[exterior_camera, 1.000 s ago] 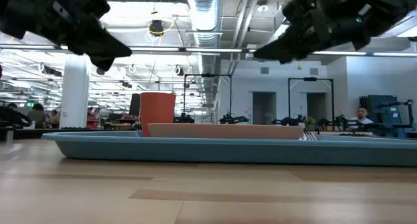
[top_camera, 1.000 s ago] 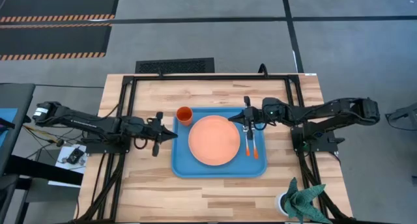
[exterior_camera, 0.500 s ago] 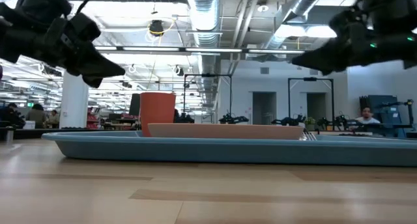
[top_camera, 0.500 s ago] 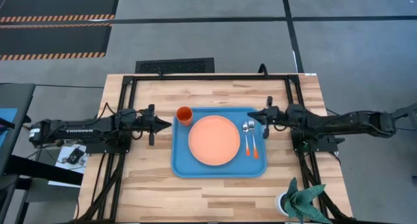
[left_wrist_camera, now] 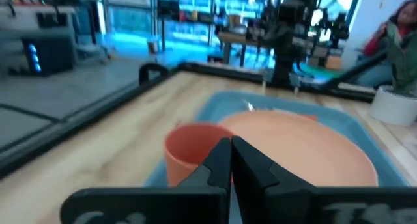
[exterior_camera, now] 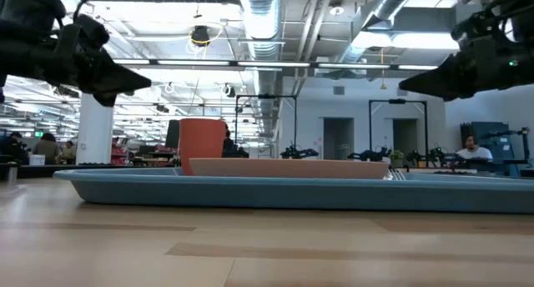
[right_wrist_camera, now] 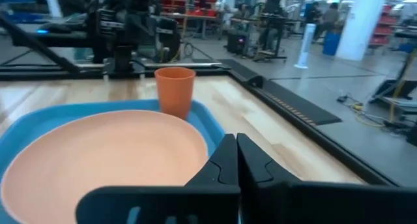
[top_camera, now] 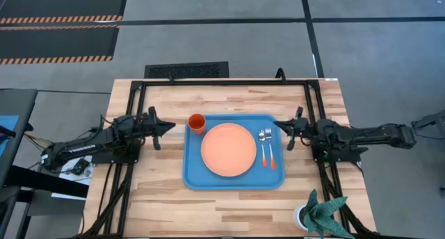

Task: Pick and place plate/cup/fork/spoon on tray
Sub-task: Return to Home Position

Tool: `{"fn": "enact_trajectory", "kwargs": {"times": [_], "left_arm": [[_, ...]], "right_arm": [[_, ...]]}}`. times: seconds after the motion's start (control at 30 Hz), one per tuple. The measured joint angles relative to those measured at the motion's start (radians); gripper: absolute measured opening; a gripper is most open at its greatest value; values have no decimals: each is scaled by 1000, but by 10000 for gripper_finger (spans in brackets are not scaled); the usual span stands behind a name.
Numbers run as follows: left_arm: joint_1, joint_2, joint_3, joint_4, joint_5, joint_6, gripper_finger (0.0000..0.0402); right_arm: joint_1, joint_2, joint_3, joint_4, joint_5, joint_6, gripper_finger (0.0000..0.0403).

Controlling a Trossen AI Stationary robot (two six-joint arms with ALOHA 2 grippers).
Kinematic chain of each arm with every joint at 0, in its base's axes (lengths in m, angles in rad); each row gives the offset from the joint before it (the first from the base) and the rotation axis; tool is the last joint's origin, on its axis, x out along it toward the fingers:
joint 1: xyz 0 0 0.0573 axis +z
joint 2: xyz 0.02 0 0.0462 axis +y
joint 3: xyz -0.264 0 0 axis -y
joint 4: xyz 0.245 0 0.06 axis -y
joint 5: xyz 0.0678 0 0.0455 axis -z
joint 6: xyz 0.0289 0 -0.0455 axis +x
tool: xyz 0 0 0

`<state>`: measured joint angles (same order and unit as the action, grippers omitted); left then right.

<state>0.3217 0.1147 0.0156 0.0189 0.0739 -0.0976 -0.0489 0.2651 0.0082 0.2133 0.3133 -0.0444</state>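
High view showed the tray (top_camera: 195, 179) lying between the left gripper (top_camera: 167, 126) and right gripper (top_camera: 278, 125), both clenched empty, the left tip just outside its rim, the right tip over its far-right corner.

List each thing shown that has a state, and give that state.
Tray: flat on the table.
Plate: flat in the tray's middle.
Cup: upright at the tray's far-left corner.
Spoon: lying in tray, right of plate.
Fork: lying beside the spoon.
Left hand: shut, empty, off the tray.
Right hand: shut, empty, off the tray.
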Motion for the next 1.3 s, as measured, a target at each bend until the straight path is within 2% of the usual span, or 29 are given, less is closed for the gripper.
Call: {"fn": "enact_trajectory", "kwargs": {"times": [0.13,0.23,0.37,0.53,0.7,1.3], "left_arm": [[2,-46,1,-4,-4,11,0],[2,-42,1,-6,-8,13,0],[2,-40,2,-7,-8,33,0],[1,-58,3,-6,1,35,0],[1,-41,3,-20,-77,4,0],[1,-38,3,-18,-96,-19,0]], "right_arm": [[5,-168,0,-136,8,18,2],[5,-263,0,-147,-34,-19,4],[1,-257,0,-153,-50,-65,9],[-15,-220,0,-156,-50,11,22],[-19,-199,0,-159,-50,18,34],[-19,-199,-1,-161,-50,18,38]]}}
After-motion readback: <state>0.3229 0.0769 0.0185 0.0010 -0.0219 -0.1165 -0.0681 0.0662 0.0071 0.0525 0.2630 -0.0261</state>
